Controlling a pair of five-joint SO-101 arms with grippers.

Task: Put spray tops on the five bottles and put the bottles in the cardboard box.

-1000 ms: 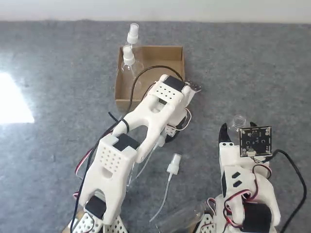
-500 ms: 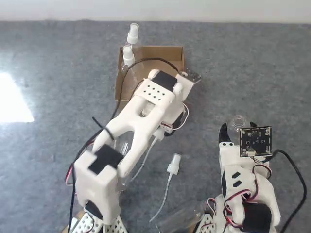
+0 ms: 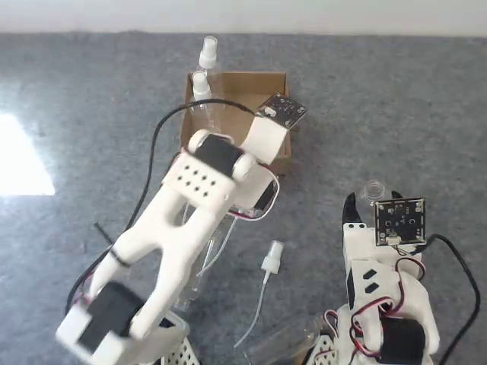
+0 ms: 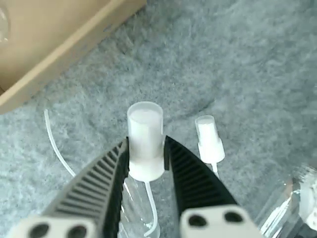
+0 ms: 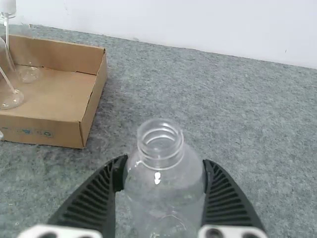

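My left gripper is shut on a white spray top with its tube, above a clear bottle that lies on the carpet. A loose spray top with its tube lies beside it. The right gripper is shut on an upright clear bottle with no top. The cardboard box holds two capped bottles.
The left arm stretches across the box's near side in the high view. An open clear bottle lies on the grey carpet between the arm bases. A thin loose tube lies near the box corner.
The left arm has risen, its camera board now over the box's right side. The right arm has not moved.
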